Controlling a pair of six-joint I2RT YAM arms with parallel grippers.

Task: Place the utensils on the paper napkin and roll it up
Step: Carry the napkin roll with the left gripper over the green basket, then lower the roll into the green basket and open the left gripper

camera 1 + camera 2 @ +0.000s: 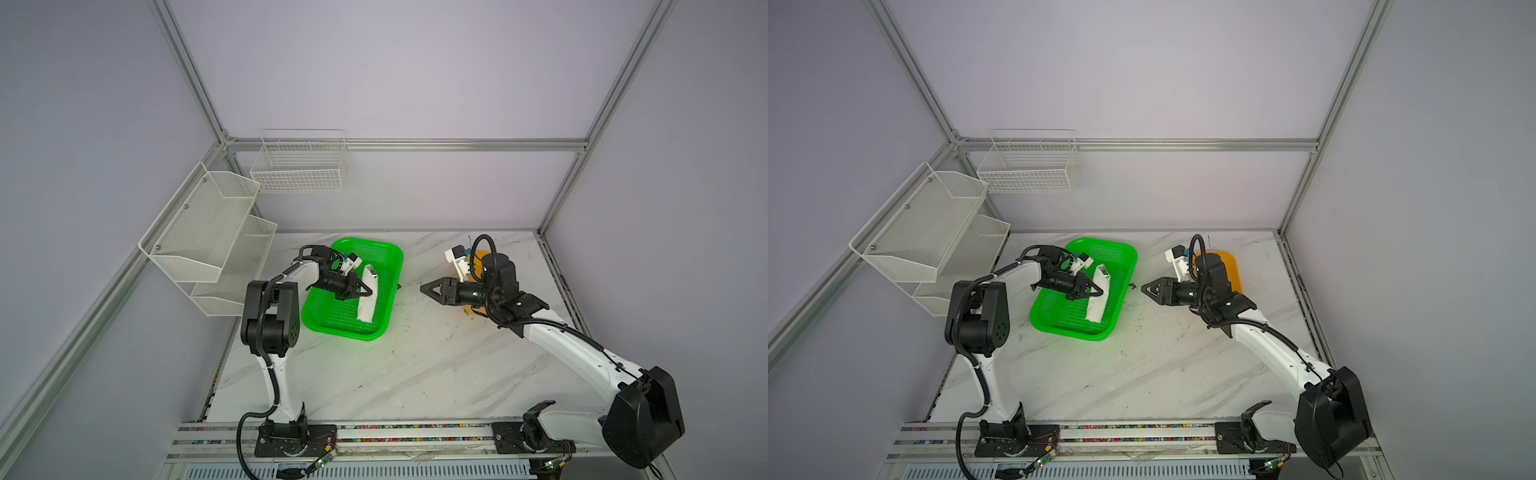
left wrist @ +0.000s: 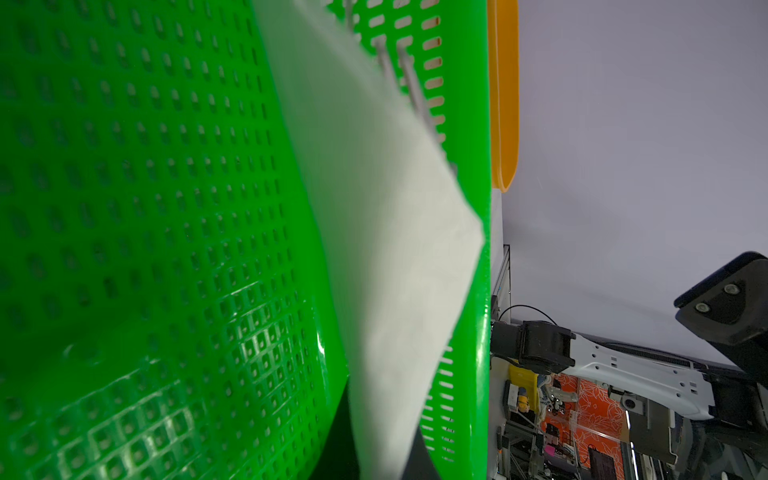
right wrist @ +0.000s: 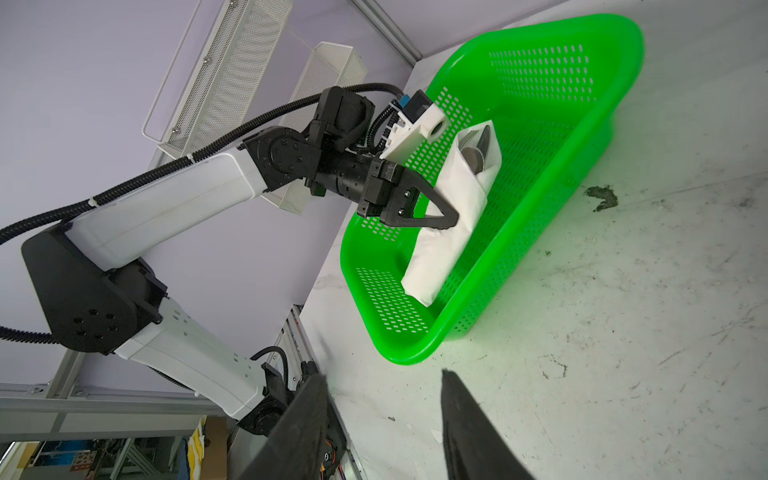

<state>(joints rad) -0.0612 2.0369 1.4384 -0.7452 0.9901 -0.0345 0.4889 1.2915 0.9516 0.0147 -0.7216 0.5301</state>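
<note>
Lying inside the green basket (image 1: 399, 257), the paper napkin (image 1: 368, 299) is already rolled into a white tube and runs along the basket's wall that faces the right arm. The utensils (image 3: 478, 149) are wrapped inside it. Fork tines and a round spoon bowl poke out of the open end, which points toward the basket's far wall. The left wrist view shows the tines (image 2: 399, 79) against the slotted green wall, with one napkin corner (image 2: 473, 232) reaching up to the basket's rim. The tube's other end sits low by the basket's near wall, though I cannot tell whether the whole roll rests on the floor.

Reaching into the basket from its open top, the left gripper (image 3: 455, 218) has its jaws pressed together, pinching the napkin roll around its middle.

Outside the basket, just past the wall the roll lies along, the right gripper (image 1: 423, 287) points its tips at the basket. Its jaws are spread apart with nothing between them, and it hangs over the marbled table (image 1: 415, 374).

Farther from the basket on that same side, behind the right arm's wrist, stands the yellow-orange tub (image 1: 1229, 266). White wire racks (image 1: 208, 232) hang on the wall beyond the basket's opposite side.
</note>
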